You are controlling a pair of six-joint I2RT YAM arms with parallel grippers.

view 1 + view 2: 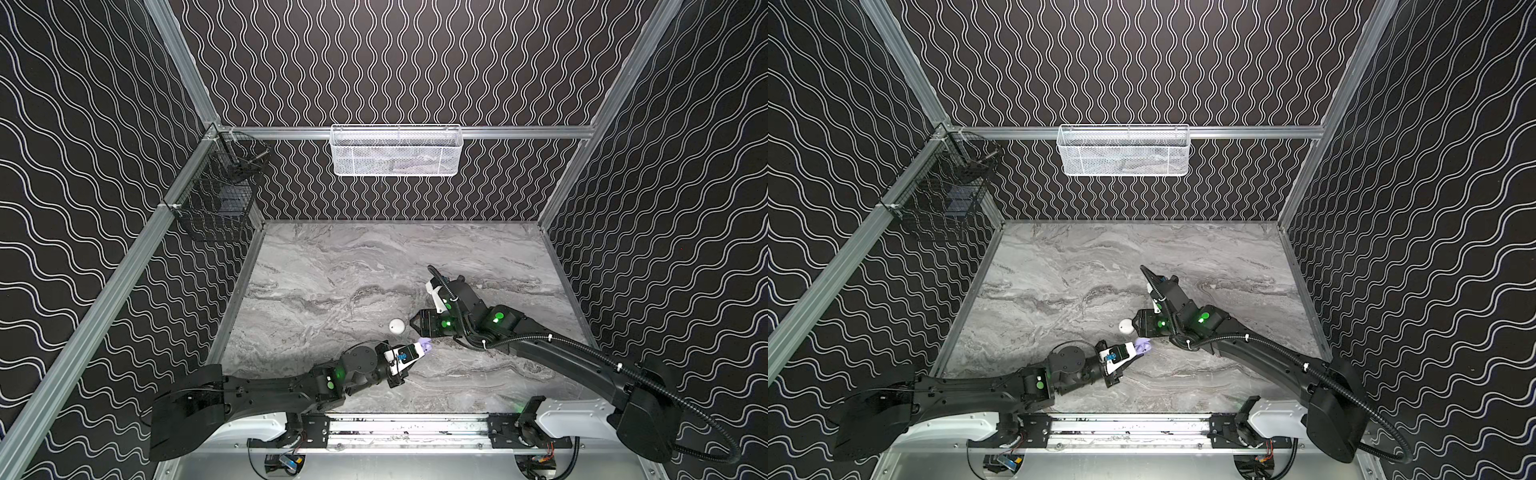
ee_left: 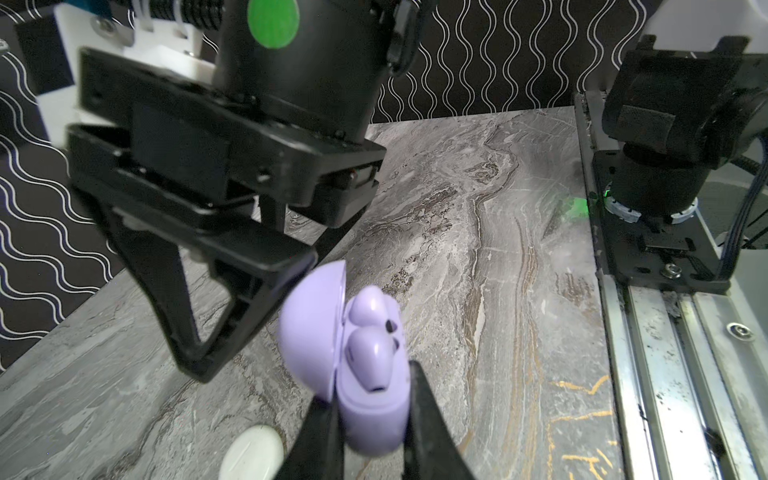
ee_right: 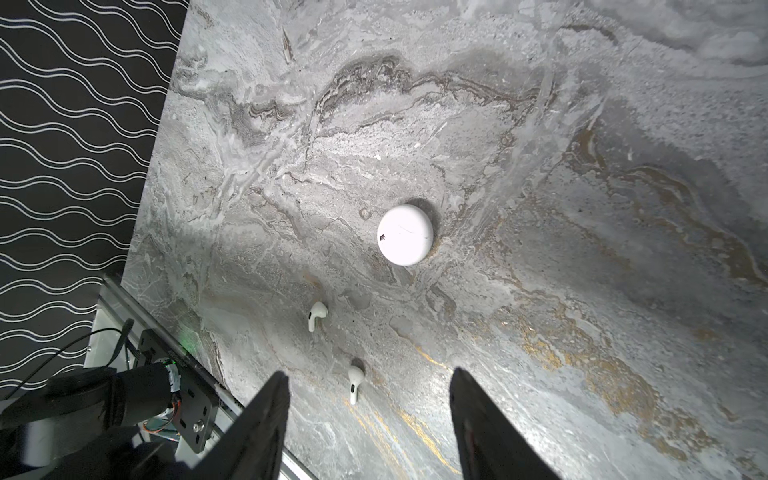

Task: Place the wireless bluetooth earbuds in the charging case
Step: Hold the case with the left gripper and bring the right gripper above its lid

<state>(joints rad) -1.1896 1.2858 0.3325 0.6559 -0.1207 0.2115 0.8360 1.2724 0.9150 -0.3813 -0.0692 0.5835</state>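
A: Which step is judged to be in hand?

B: The 2 small lavender stemmed earbuds [image 2: 370, 353] are seen seated in the open round lavender plastic case [image 2: 365, 430], which is clamped by the left gripper [image 2: 370, 382]. This pair is judged done. The lid is not yet shut.

A: What is called for next?

B: The 2 small white stemmed earbuds [image 3: 318, 315] are lying on the grey marble table [image 3: 582, 124], near the closed round white case [image 3: 405, 235]. That case must be opened first. The right gripper [image 3: 369, 374] is held apart and empty, pointed down over them. The left arm is stretched low toward the middle.
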